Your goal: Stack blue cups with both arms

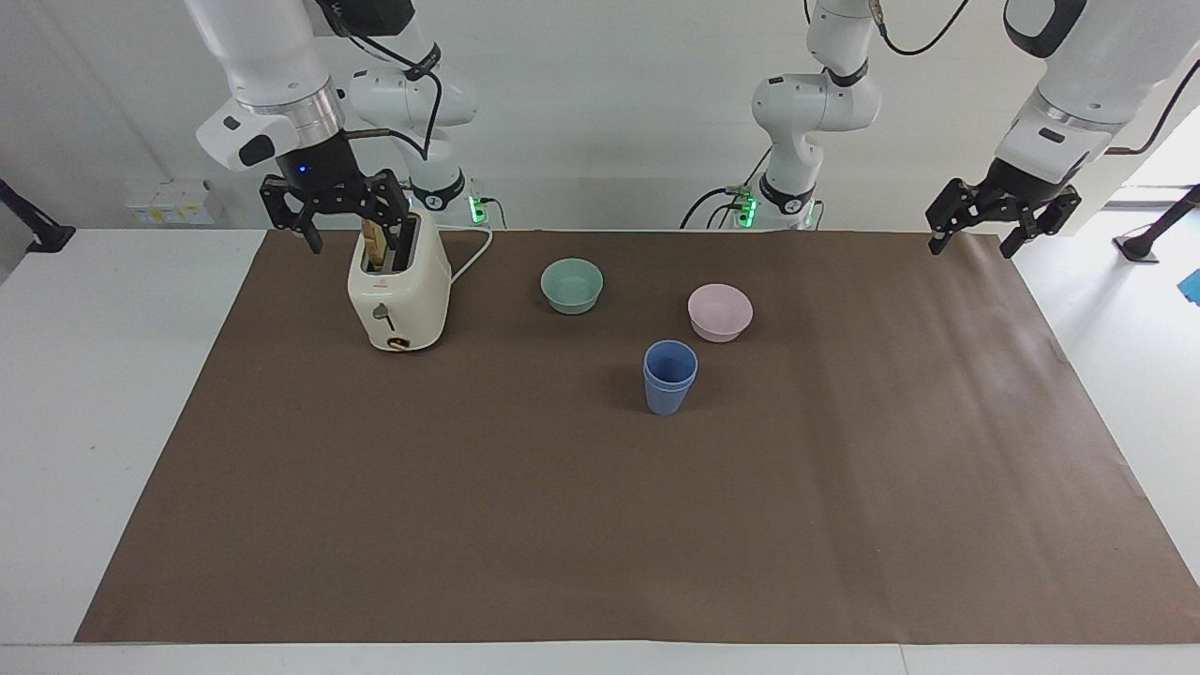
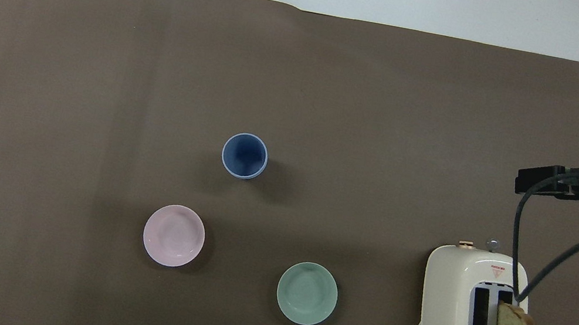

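- Grippers first, level with the cups: right gripper point(image 1: 343, 208), jaws spread and empty, hangs high past the toaster's lever end; left gripper point(image 1: 1001, 214), jaws spread, waits over the middle of the mat's side.
- Bowls next: green bowl point(image 1: 572, 285), then pink bowl point(image 1: 720, 312).
- Cups point(image 1: 669, 377) farther, mid-mat, one nested in the other, matte blue, upright and tapered.
- Risk, judged: the right gripper straying low could knock the bread or toaster; any nudge could topple the stack.
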Motion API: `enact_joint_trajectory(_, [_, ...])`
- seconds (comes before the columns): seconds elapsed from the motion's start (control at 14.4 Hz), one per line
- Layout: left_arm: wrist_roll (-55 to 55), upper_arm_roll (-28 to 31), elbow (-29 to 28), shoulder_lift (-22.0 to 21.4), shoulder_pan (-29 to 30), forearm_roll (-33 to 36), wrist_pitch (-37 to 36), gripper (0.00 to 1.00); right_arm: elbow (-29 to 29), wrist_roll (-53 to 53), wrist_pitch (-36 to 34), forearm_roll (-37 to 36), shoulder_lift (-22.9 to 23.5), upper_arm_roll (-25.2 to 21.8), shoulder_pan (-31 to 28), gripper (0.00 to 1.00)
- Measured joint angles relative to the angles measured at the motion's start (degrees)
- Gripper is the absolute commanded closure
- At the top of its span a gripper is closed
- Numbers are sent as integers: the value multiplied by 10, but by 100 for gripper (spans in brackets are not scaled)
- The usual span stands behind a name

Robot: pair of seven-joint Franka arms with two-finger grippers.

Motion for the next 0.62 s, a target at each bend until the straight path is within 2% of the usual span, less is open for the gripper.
enact_joint_trajectory(0.62, [0,0,1,0,0,0,0,0,-3,18,0,-7,6,1,-5,0])
